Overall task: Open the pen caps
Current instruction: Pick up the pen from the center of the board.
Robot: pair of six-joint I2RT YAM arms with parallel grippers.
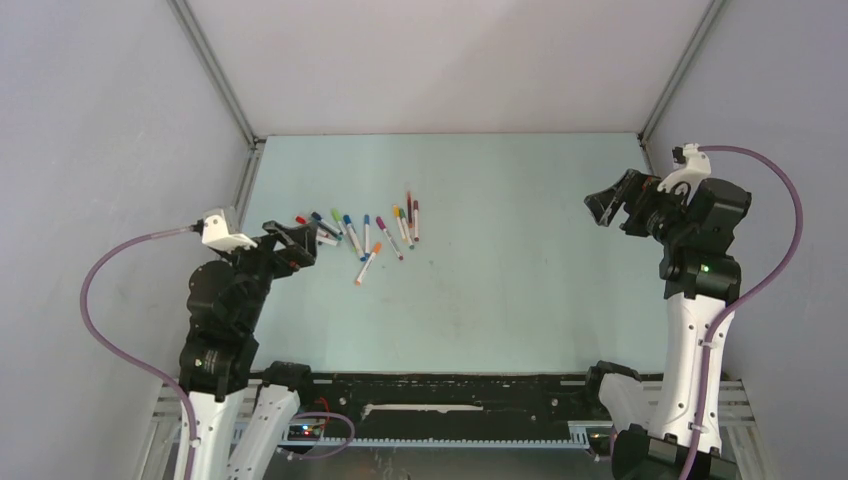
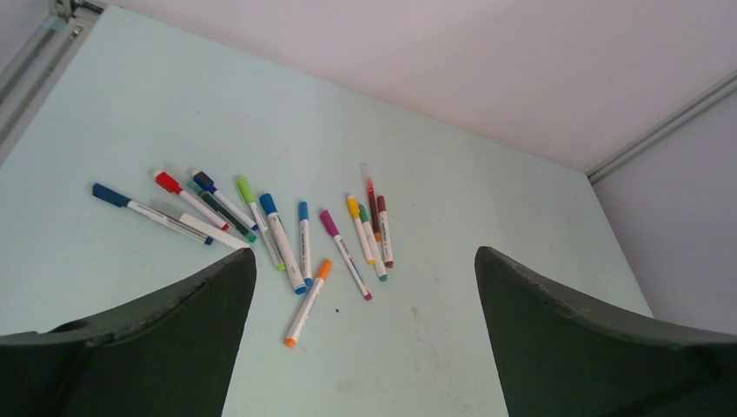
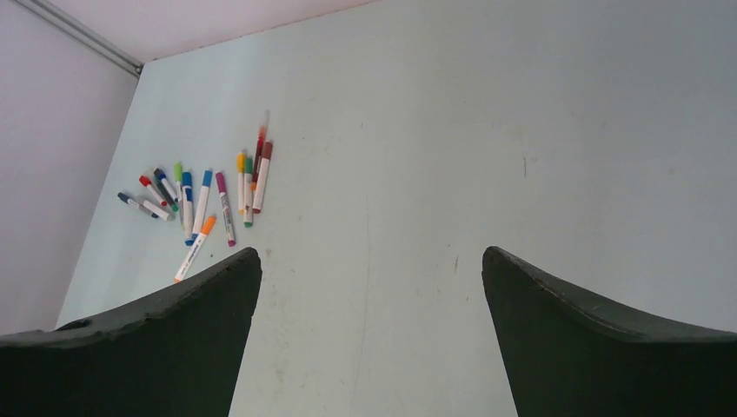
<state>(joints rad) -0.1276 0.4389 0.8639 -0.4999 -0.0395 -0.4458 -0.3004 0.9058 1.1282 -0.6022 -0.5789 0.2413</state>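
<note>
Left pincer (image 2: 365, 256) agape | right pincer (image 3: 369, 252) agape | pen caps (image 2: 268, 204) on pens (image 2: 284, 248)

From the top camera the pens (image 1: 365, 235) are big enough to tell where the pen caps (image 1: 376, 248) end and the barrels start. The left end effector (image 1: 300, 240) also sits over the leftmost couple of pens. Both wrist views chop the fingers (image 2: 130, 347) off at the bottom edge.
</note>
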